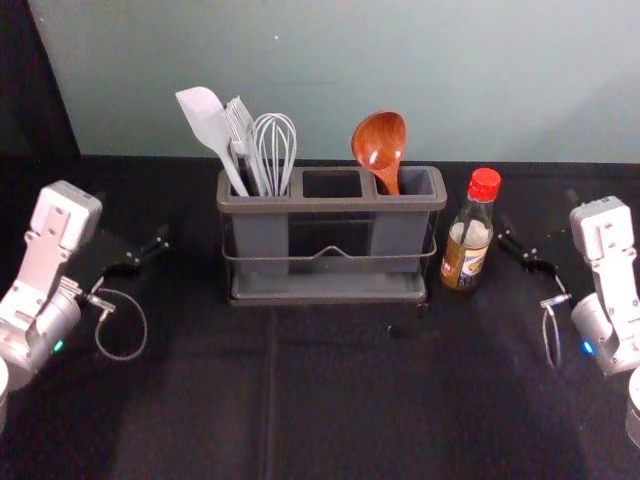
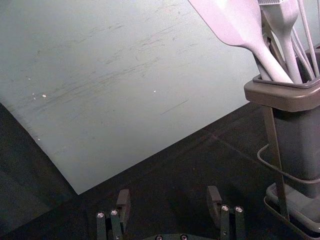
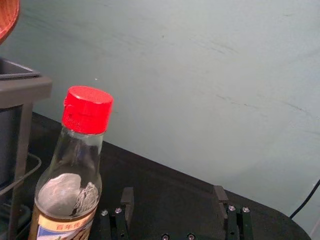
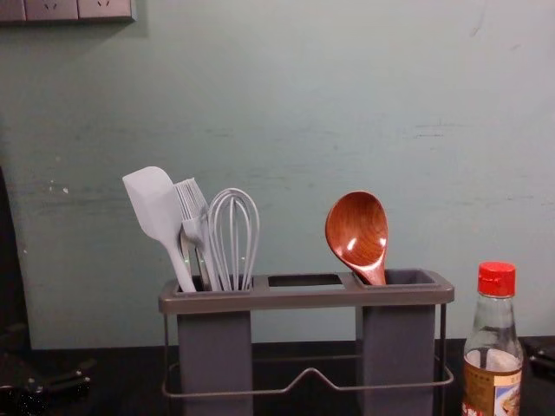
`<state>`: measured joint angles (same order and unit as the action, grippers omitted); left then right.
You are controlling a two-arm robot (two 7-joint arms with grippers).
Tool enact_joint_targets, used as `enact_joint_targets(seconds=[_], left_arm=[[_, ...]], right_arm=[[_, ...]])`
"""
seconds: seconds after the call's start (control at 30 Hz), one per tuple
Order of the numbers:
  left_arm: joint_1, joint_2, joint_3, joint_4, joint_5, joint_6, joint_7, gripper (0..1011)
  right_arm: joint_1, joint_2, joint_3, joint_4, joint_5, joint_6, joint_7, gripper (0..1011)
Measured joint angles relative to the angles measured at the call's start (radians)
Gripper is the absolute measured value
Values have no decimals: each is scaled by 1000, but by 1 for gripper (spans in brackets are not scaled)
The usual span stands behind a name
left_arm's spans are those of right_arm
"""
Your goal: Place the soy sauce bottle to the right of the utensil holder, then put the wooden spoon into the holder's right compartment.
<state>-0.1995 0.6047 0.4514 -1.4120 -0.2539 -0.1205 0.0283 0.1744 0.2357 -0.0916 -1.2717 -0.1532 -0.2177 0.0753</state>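
While both hands (image 1: 509, 238) gape, bottle (image 1: 468, 240) clears holder's edge (image 1: 441, 200).

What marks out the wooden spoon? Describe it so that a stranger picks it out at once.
Find the wide gray utensil holder in front of the wall, then its right compartment. The wooden spoon stands there, glossy bowl up, leaning slightly left. Its reddish-brown colour sets it apart from the pale spatula, brush and whisk in the left compartment.
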Motion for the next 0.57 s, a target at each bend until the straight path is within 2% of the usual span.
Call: enact_joint_targets(seconds=[0.57], left_arm=[[0,0,0,0,0,0,0,1005]], right_arm=[[2,0,-1,0,-4,0,0,1004]])
